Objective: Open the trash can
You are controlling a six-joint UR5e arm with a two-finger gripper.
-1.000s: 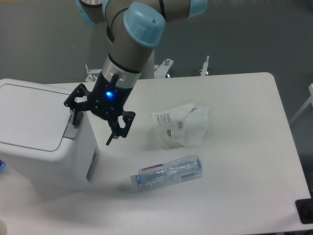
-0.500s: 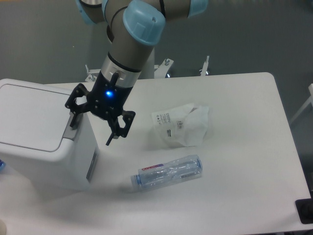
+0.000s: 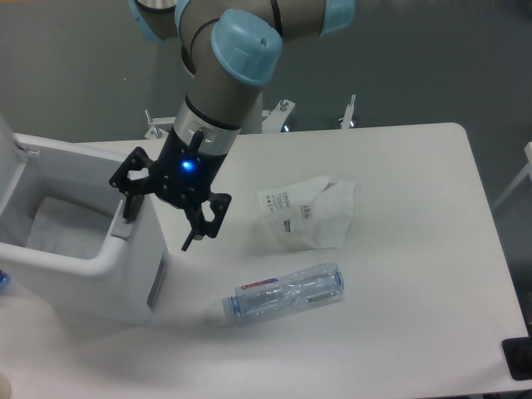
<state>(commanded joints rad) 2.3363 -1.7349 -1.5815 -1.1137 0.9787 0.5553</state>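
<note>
Trash can (image 3: 83, 249) sits at table's (image 3: 416, 274) left edge, near side. Lid's up: I see into the bin, pale liner or bag inside, and only a sliver of lid (image 3: 7, 137) shows at far left. So I'd call the task basically done.

Gripper (image 3: 162, 220) is spread wide, holding nothing. One finger (image 3: 130, 199) is down at the grey tab on the rim corner; can't tell if it's touching. Other finger hangs off the bin's right side.

Handling, IMO: big rigid plastic box, light when empty, smooth walls, so would slide if shoved sideways. Tab is the only sensible contact pt; press straight down, don't grab.

Bottle (image 3: 287, 293) and crumpled bag (image 3: 307, 212) lie to the right, well apart from the bin.
</note>
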